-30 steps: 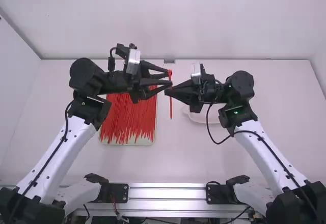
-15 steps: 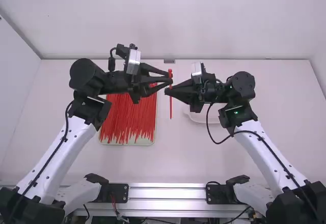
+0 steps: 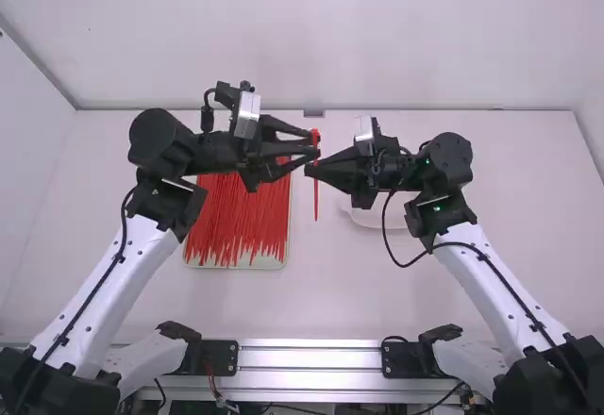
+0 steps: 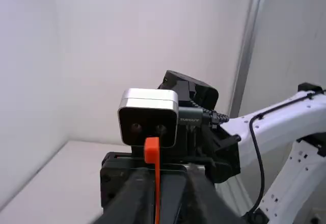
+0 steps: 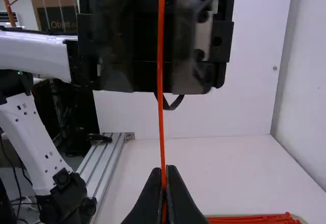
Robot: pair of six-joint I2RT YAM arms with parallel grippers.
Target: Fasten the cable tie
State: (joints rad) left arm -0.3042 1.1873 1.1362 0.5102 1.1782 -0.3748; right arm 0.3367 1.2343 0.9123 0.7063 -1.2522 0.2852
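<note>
A red cable tie (image 3: pixel 315 193) hangs upright above the table between the two arms, its head (image 4: pixel 151 150) at the top. My right gripper (image 3: pixel 314 166) is shut on the strap a little below the head, its fingers pinching it in the right wrist view (image 5: pixel 164 170). My left gripper (image 3: pixel 314 146) faces it from the left, its jaws a little apart around the head end. In the left wrist view the strap (image 4: pixel 155 193) runs between my blurred fingers (image 4: pixel 130 198), close to one of them.
A tray (image 3: pixel 274 262) holding a pile of several red cable ties (image 3: pixel 236 217) lies under the left arm. A white dish (image 3: pixel 363 215) sits under the right gripper. The table's right half has free room.
The tie's head rose slightly, then came back down. Both arms have stayed almost where they were.
</note>
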